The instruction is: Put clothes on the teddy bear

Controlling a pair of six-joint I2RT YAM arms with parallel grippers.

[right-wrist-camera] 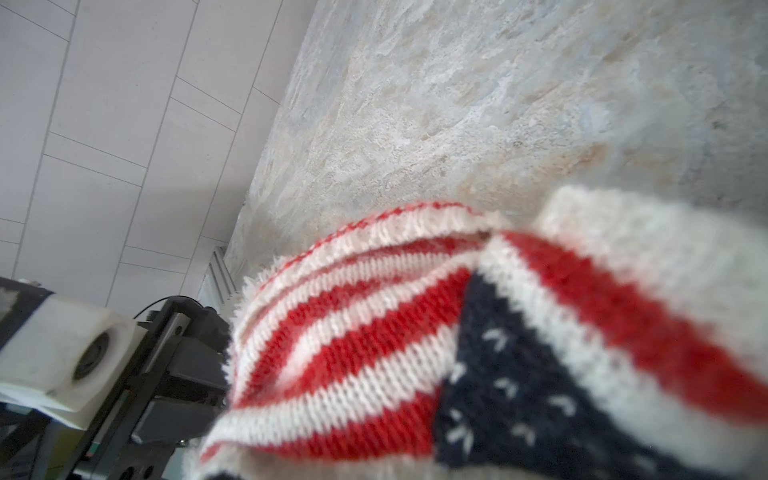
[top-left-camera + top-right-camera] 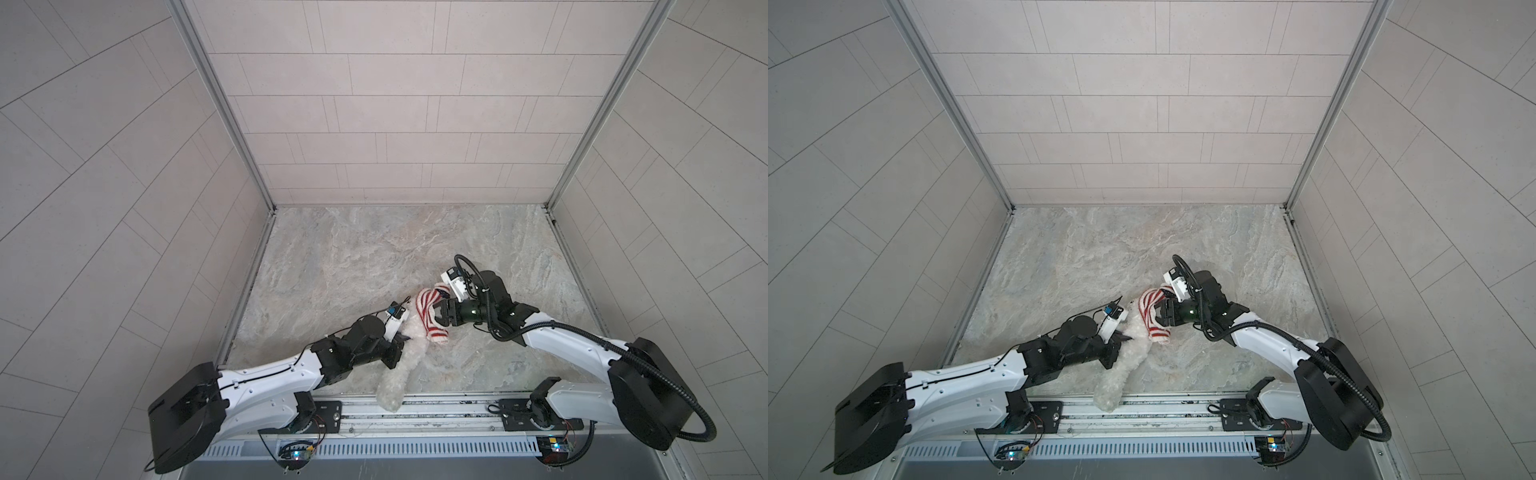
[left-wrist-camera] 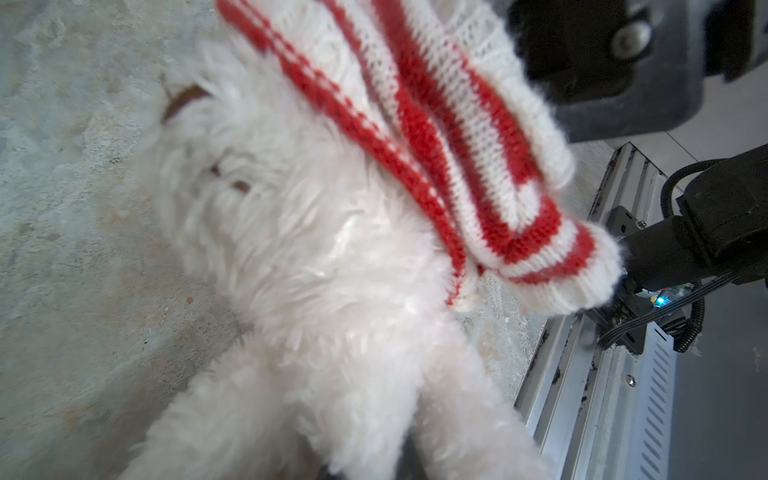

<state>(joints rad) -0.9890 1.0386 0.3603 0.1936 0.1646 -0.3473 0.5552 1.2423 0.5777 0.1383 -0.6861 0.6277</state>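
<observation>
The teddy bear (image 2: 409, 332) (image 2: 1133, 332) lies on the marble tabletop, legs over the front edge and head toward the back. Its white fur (image 3: 311, 257) fills the left wrist view. A red-and-white striped sweater (image 2: 426, 309) (image 2: 1148, 309) (image 3: 436, 137) is draped over its upper body, one sleeve hanging free. My left gripper (image 2: 402, 341) (image 2: 1123, 340) is shut on the bear's side, its jaws buried in fur. My right gripper (image 2: 439, 318) (image 2: 1160, 313) holds the sweater's right edge, and the knit (image 1: 374, 353) hides its jaws in the right wrist view.
The metal front rail (image 2: 436, 409) runs just under the bear's feet. Tiled walls close the table on the left, back and right. Bare marble (image 2: 374, 257) stretches behind the two grippers. The left arm's camera housing (image 1: 62, 353) sits close to the sweater.
</observation>
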